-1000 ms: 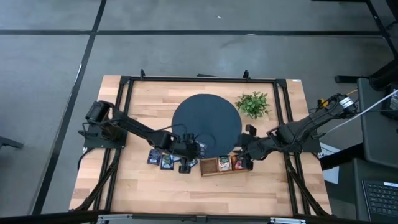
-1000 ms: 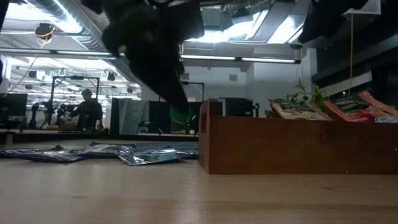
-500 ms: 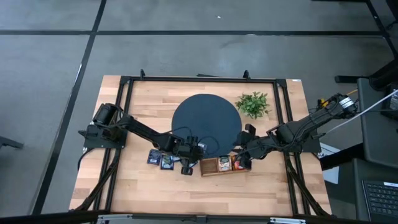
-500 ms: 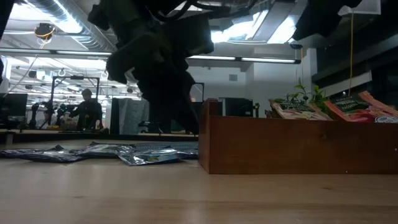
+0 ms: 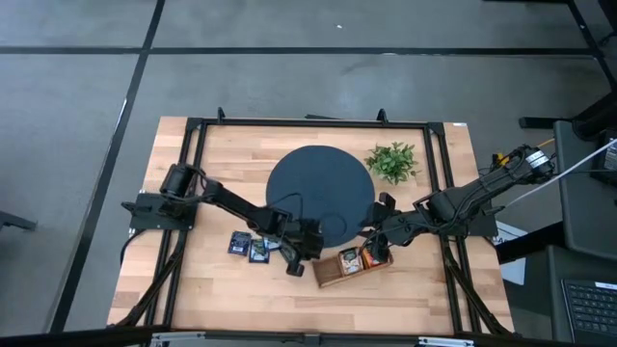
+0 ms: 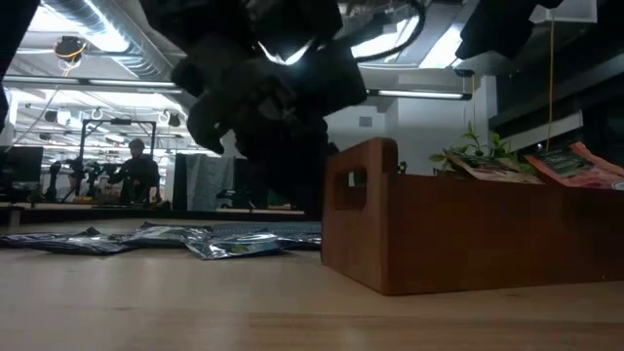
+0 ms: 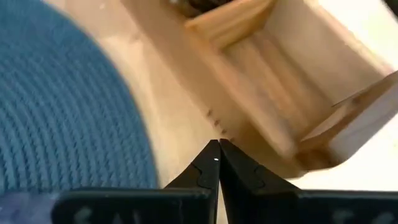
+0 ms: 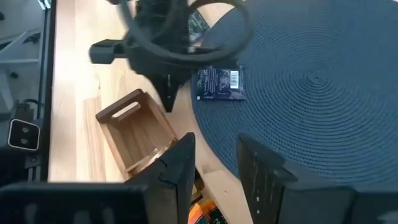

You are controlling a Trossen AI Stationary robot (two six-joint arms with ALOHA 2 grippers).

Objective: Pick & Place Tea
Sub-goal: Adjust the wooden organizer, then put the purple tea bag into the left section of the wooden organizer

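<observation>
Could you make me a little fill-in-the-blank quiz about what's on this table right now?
1. The round mat in the middle of the table is dark ____.
2. The left tool has its fingers ____ beside the wooden tray.
3. The tray's end compartment nearest the left tool is ____.
4. One dark tea sachet lies on the ____.

Missing words: blue; shut; empty; mat

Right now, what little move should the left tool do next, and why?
Probably back the left tool away and open it: it is shut on nothing, tip by the wooden tray, and a dark sachet lies nearby on the blue mat.
</observation>
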